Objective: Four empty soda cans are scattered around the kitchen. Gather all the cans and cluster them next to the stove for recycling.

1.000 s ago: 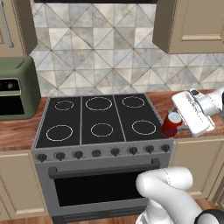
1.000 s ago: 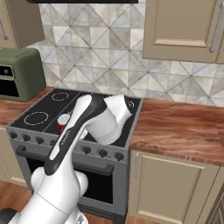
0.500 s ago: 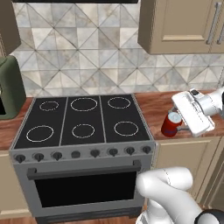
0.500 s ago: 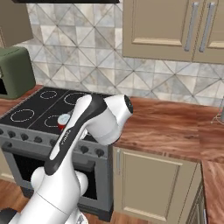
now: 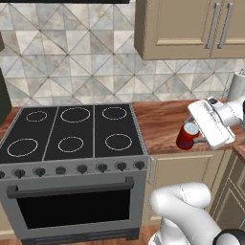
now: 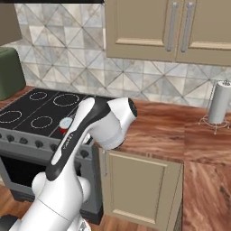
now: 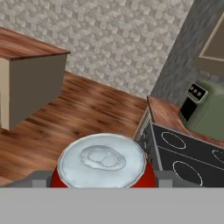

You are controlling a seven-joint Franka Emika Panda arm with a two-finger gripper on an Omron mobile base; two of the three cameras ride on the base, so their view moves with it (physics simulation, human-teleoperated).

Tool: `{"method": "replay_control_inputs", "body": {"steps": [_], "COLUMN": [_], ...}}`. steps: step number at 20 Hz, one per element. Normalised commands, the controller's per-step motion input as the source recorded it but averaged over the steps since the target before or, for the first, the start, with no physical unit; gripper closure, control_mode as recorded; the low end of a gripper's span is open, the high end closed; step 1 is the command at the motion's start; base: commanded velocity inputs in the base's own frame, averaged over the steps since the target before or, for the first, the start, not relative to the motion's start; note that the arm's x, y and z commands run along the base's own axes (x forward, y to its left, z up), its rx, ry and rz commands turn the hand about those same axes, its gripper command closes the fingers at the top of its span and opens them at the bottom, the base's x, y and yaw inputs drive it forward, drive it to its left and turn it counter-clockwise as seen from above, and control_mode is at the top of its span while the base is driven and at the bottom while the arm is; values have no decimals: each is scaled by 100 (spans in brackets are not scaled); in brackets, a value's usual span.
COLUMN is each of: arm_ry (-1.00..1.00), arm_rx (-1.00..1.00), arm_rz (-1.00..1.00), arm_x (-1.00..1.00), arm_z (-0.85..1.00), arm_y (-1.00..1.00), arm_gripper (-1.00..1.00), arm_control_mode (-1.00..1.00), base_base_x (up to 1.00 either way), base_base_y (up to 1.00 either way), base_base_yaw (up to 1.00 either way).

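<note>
Nearest the base, the white arm rises and bends toward the right side of the counter. The gripper (image 5: 195, 138) is closed on a red soda can (image 5: 187, 136), one finger on each side of the can body, holding it upright in the air in front of the counter. In the hand view the can's silver top (image 7: 101, 160) sits low and central, with the grey fingertips (image 7: 38, 179) just outside its red sides. In the right base view the can's top (image 6: 66, 123) peeks out to the left of the arm's forearm.

The stove, a black glass cooktop with six white ring burners above a grey oven with a row of knobs and a bar handle, stands to the left. The wooden counter (image 5: 162, 122) runs rightward from it, above beige cabinet doors.

Farther right on the counter stands a white paper-towel roll (image 6: 219, 103). Behind all runs the tiled backsplash (image 5: 72, 72), with beige wall cabinets (image 6: 171, 29) above.
</note>
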Motion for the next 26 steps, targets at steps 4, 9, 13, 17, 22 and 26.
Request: {"method": "replay_control_inputs", "body": {"steps": [4,9,13,17,22,26], "arm_ry": [0,0,0,0,0,0], "arm_rx": [0,0,0,0,0,0], "arm_rz": [0,0,0,0,0,0], "arm_x": [0,0,0,0,0,0], "arm_z": [0,0,0,0,0,0], "arm_y": [0,0,0,0,0,0], "arm_gripper": [100,100,100,100,100,100], "arm_control_mode": [100,100,100,100,100,100], "base_base_x": [0,3,15,30,54,64], "base_base_y": [-45,-44,-37,-25,-13,-7], "base_base_yaw": [0,0,-3,-11,-14,-13]}}
